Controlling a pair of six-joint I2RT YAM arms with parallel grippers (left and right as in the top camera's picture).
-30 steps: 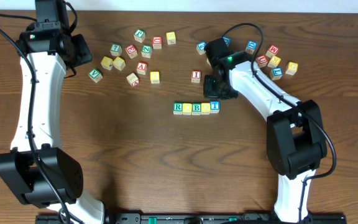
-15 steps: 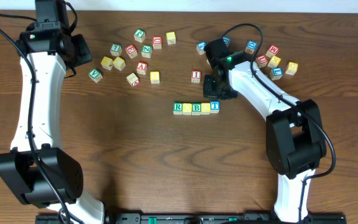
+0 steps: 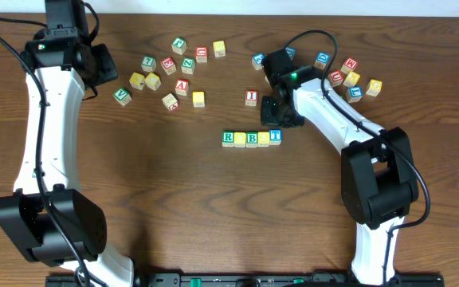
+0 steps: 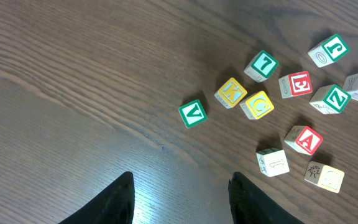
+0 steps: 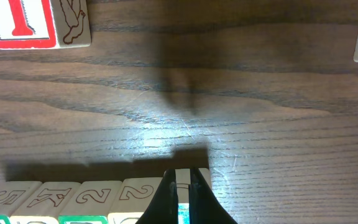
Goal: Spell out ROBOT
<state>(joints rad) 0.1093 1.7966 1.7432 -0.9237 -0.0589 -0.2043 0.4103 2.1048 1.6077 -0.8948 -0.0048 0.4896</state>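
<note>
Five cubes stand in a tight row at the table's middle: green R (image 3: 228, 138), a yellow one (image 3: 240, 139), green B (image 3: 252, 139), a second yellow one (image 3: 264, 138) and blue T (image 3: 276, 135). My right gripper (image 3: 274, 119) hovers just behind the T end of the row. In the right wrist view its fingers (image 5: 183, 186) are shut, with only a thin slit between them, right over the T cube (image 5: 202, 176); they grip nothing. My left gripper (image 4: 180, 186) is open and empty at the far left, above bare wood, with a green V cube (image 4: 192, 113) ahead of it.
A red I cube (image 3: 251, 97) lies just behind the row. Several loose cubes are scattered at back left around a red A (image 3: 182, 84), and several more at back right near a yellow one (image 3: 374, 86). The right arm (image 3: 333, 119) stretches across the right side.
</note>
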